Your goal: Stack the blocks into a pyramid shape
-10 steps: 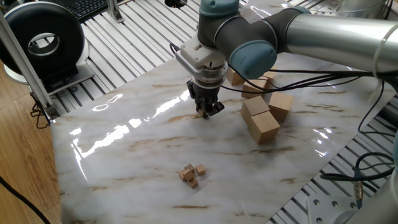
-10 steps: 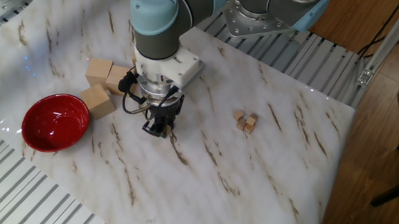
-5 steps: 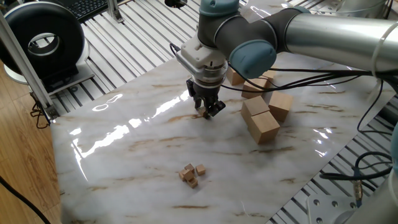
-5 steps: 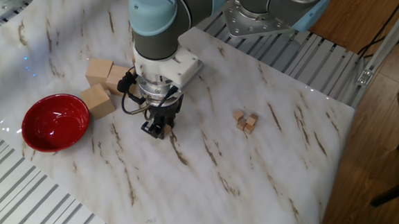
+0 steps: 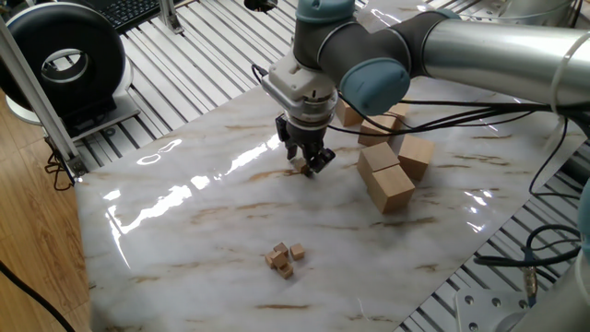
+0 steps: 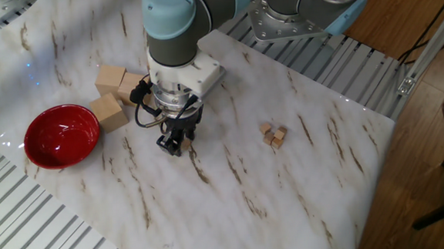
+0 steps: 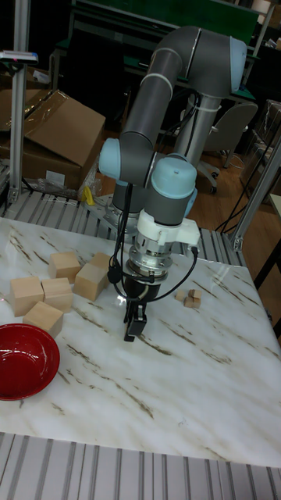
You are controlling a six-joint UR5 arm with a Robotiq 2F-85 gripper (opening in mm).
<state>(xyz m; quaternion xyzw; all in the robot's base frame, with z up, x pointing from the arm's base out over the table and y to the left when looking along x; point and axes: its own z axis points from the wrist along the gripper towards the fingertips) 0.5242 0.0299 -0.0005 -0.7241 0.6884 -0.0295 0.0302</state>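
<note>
1. Four tiny tan wood cubes (image 5: 285, 257) sit clustered on the marble counter (image 5: 184, 231), well apart from the hand (image 5: 308, 167), w/ no tier built yet.
2. Hand has opened wider vs a sec ago; looks like nothing gripped.
3. Big pale blocks (image 5: 387, 175) and glossy red bowl (image 6: 61, 136) lie beyond the hand, away from cubes.

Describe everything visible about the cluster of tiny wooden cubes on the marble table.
The tiny cubes are light-tan wood, plain and unpainted, far smaller than the large pale blocks. They sit bunched together on the white, brown-veined marble tabletop, some touching, in a loose low clump, not yet a clear pyramid. At this size the exact count and any stacking cannot be made out. The gripper is well apart from them, low over the table, and nothing else touches them.
</note>
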